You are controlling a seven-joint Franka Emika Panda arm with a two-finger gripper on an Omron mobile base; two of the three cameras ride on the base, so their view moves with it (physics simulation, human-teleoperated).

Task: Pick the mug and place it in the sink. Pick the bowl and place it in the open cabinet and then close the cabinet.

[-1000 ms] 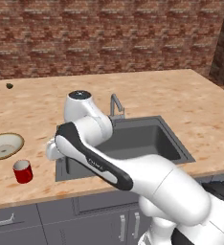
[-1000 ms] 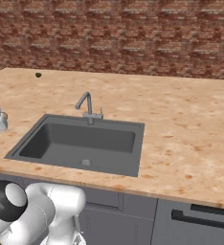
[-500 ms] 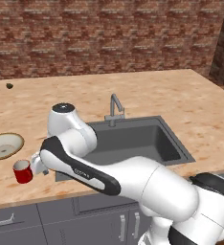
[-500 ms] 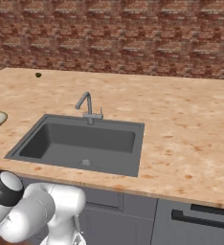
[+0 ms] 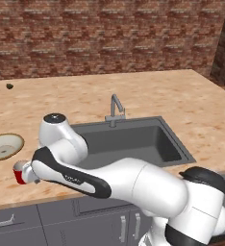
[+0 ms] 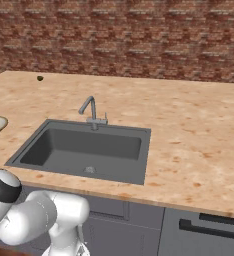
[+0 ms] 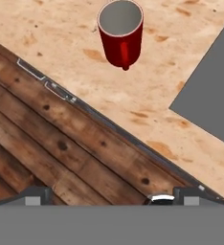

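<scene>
**Red mug stands on the table, pincer spread wide and empty**

The mug (image 7: 121, 32) is a small red cylinder with a white inside and a short red handle on its side; it stands upright on the table (image 5: 148, 91) near the front edge, to the left of the sink (image 5: 133, 141) and apart from it; in the left base view the mug (image 5: 20, 174) shows as a red sliver just past the arm's white wrist. The pincer (image 7: 109, 196) has its two dark fingertips (image 7: 35, 196) set far apart at the bottom of the hand view, with nothing between them; the mug lies ahead of it, not touched.

The bowl (image 5: 4, 146) is wide, shallow and cream-white with a tan rim; it rests on the table behind the mug, well to the left of the sink. The table has a mottled, sandy stone look, smooth and flat; the sink is a dark grey rectangular basin with a round drain, and a grey metal tap (image 5: 114, 108) rises bent at its back edge; the wall (image 5: 109, 33) behind is rough red-brown brick; the floor (image 7: 47, 148) below the table edge is dark wooden planks with knots.
</scene>
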